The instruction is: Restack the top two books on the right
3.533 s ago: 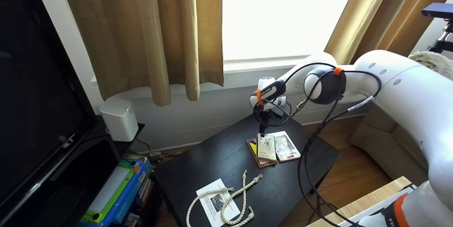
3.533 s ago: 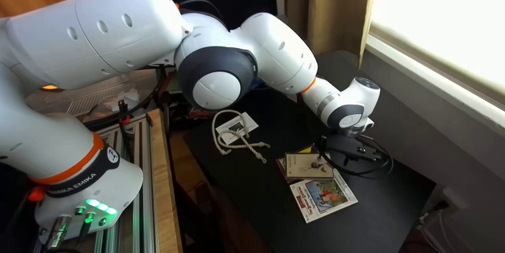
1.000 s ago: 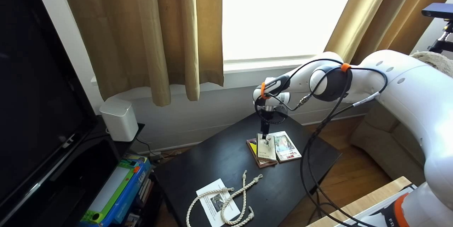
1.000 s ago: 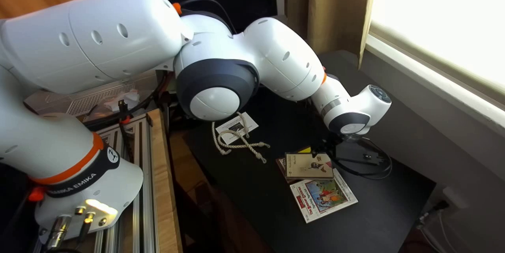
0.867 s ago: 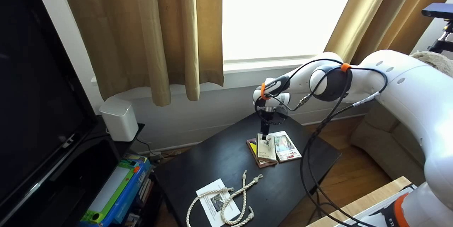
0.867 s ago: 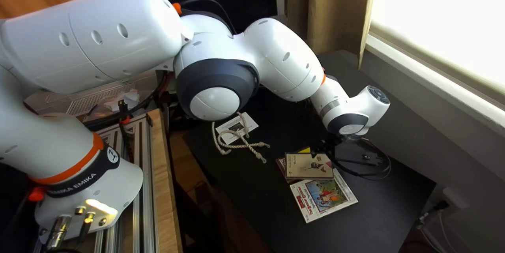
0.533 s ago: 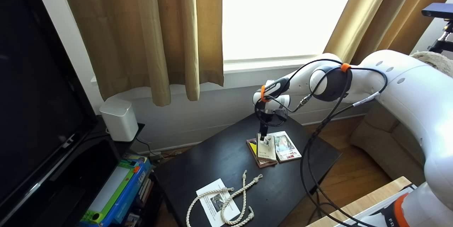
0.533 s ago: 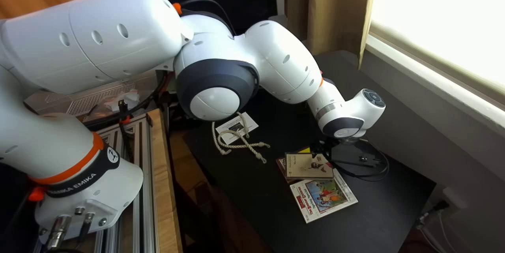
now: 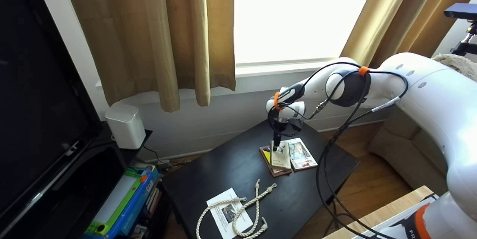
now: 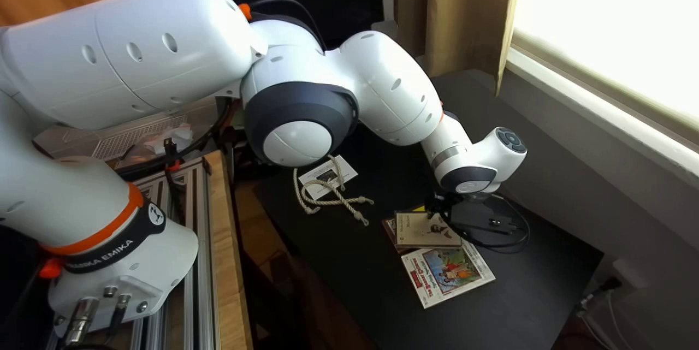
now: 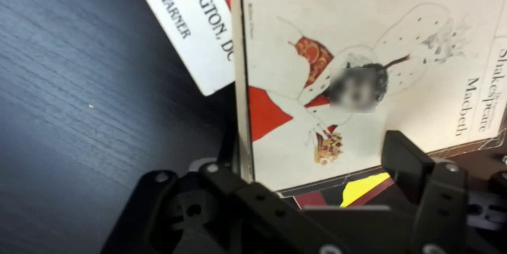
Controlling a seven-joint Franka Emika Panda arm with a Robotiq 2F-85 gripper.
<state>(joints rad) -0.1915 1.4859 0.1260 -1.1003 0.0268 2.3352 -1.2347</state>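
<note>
Gap in end effector (image 11: 311,143), wrist-view only

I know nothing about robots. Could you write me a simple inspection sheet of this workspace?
Surface: dark tabletop, grain showing in the wrist view.
Job's things: cream Macbeth book lying over a darker book with a yellow patch, edges not lined up.
Clutter: white-bordered book beside them; rope across a printed card.
Gripper: open, jaws apart at one end of the cream Macbeth book; contact unclear.
Cables: black, looped along the white arm; damage: nothing seen.
Surroundings: window, curtains, television with a dark screen.
</note>
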